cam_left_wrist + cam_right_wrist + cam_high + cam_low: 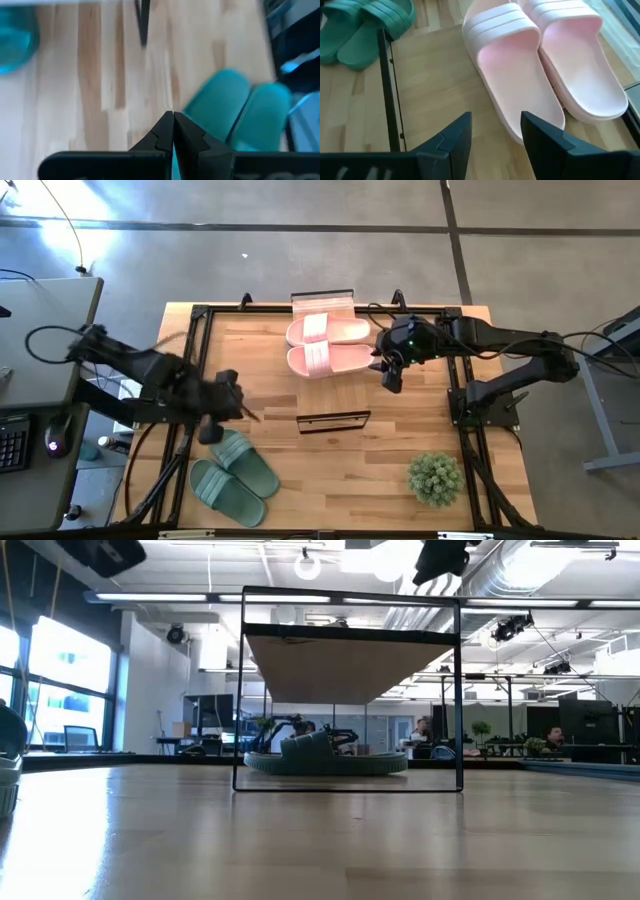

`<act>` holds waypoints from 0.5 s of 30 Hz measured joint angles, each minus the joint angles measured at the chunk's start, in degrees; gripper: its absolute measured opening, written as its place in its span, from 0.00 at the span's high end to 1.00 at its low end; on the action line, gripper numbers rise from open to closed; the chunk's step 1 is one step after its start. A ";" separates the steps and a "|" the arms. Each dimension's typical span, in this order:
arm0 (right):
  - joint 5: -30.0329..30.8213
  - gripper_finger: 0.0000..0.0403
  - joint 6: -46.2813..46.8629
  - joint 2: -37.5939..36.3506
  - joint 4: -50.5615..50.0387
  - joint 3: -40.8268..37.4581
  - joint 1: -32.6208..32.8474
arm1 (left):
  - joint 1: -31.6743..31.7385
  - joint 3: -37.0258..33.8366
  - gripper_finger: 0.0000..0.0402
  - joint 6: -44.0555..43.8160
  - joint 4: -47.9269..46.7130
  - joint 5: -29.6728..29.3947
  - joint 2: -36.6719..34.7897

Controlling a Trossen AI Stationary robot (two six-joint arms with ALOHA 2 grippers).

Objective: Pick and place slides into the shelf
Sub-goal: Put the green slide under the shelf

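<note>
Two pale pink slides lie side by side on the shelf at the table's far middle; in the right wrist view they sit just beyond my fingers. Two sage-green slides lie near the left near corner. The shelf, a narrow black-framed rack, stands mid-table; its frame fills the low view. My right gripper hovers open by the pink slides' right ends, touching nothing. My left gripper is shut and empty above the table, just beyond the green slides.
A small green potted plant stands near the right near corner. The shelf's far end sits at the far edge. A black rail frame borders the table. Bare wood lies between the shelf's near end and the pink slides.
</note>
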 joint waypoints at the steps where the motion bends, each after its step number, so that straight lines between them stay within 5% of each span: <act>1: -0.42 0.60 -0.01 0.00 -0.22 0.00 0.01 | -1.77 1.30 1.00 -1.58 -2.01 -1.36 2.12; 8: -0.90 0.60 -1.08 0.00 -2.29 -0.02 0.84 | -10.54 8.15 1.00 -13.63 -13.64 -1.16 17.56; 15: -0.97 0.60 -2.57 0.00 -2.25 -0.02 4.07 | -16.45 12.25 1.00 -22.18 -14.48 0.75 25.87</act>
